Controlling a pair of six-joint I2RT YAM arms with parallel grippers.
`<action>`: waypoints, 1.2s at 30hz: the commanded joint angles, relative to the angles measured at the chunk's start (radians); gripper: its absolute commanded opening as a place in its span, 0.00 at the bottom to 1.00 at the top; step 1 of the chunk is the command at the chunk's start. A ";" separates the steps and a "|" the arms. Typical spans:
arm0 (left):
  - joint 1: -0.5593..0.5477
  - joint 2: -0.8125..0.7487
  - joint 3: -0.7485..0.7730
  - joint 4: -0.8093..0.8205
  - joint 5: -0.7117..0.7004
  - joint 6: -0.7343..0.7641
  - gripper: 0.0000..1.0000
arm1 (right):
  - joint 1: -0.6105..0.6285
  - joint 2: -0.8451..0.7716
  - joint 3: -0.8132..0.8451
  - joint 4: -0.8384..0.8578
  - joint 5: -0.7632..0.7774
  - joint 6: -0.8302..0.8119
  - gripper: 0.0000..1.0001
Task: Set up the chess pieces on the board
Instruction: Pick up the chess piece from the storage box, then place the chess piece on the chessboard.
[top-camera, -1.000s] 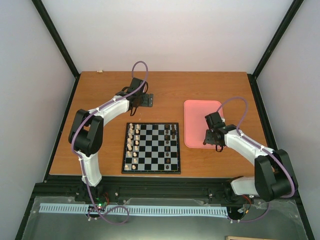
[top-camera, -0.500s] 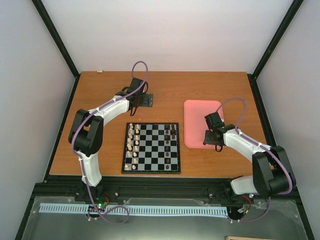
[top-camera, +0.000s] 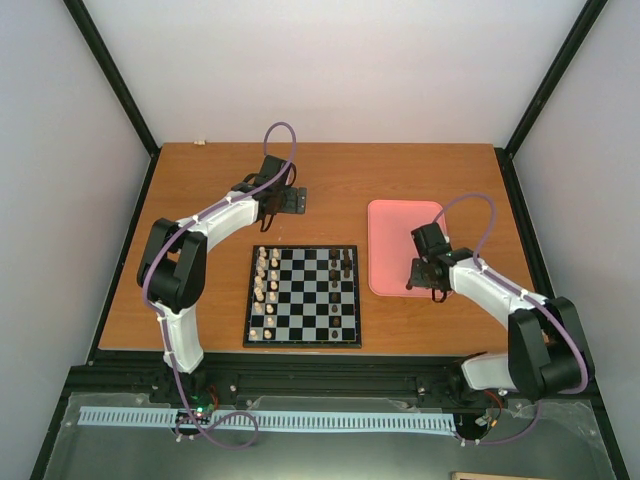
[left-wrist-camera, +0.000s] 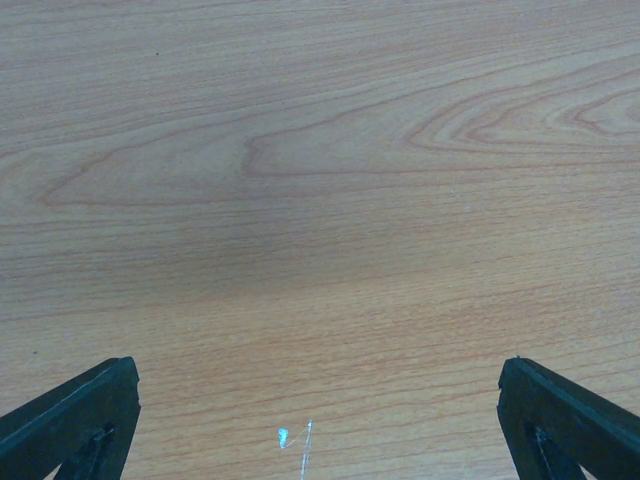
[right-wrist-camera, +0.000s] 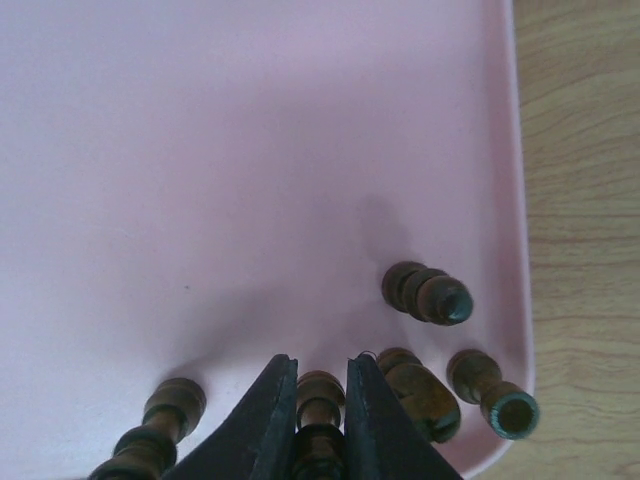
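Where the loose dark pieces (right-wrist-camera: 428, 293) lie tipped over near a corner of the pink tray (right-wrist-camera: 200, 150), the right gripper (right-wrist-camera: 320, 370) reaches down, fingers pressed against both sides of one dark piece (right-wrist-camera: 318, 392). It is pinching that piece, probably to lift it toward the board (top-camera: 303, 296). A few dark ones already stand on the board's right side, and pale pieces (top-camera: 266, 285) line its left. The left gripper (left-wrist-camera: 315, 370) hangs spread wide over the table (left-wrist-camera: 320, 150) beyond the board, apparently parked clear.
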 joint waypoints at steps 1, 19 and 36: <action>0.004 0.010 0.041 -0.008 -0.008 -0.014 1.00 | -0.008 -0.076 0.079 -0.032 0.031 -0.005 0.09; 0.004 -0.002 0.037 -0.009 -0.018 -0.011 1.00 | 0.289 0.051 0.341 -0.014 -0.046 -0.020 0.07; 0.004 0.003 0.038 -0.009 -0.022 -0.011 1.00 | 0.552 0.172 0.367 -0.073 -0.026 0.043 0.07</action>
